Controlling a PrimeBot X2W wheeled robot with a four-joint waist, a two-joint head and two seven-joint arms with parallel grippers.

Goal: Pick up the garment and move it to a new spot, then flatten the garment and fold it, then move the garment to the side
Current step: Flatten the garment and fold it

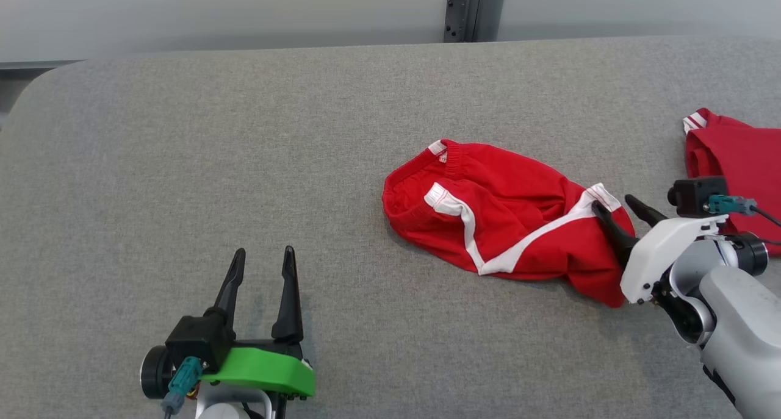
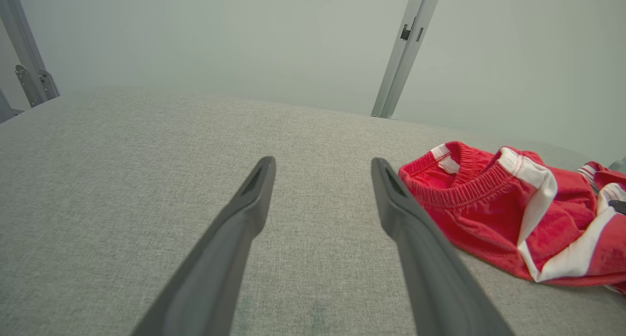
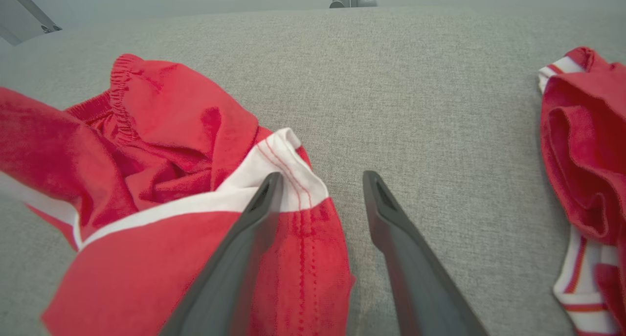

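The garment (image 1: 500, 214) is a pair of red shorts with white stripes, lying crumpled on the grey table (image 1: 244, 150), right of centre. My right gripper (image 1: 619, 207) stands open at the garment's right end, its left finger over the white hem and its right finger over bare table. In the right wrist view the garment (image 3: 161, 189) lies left of and under the gripper (image 3: 323, 179), nothing pinched between the fingers. My left gripper (image 1: 263, 255) is open at the lower left, well clear of the cloth. The left wrist view has the garment (image 2: 508, 213) to the right of its open gripper (image 2: 323, 162).
A second red garment with white trim (image 1: 735, 163) lies at the table's right edge, also red garment (image 3: 584, 179) at the right of the right wrist view. A grey metal post (image 1: 473, 10) stands behind the table's far edge. Bare grey cloth surface spreads left of the shorts.
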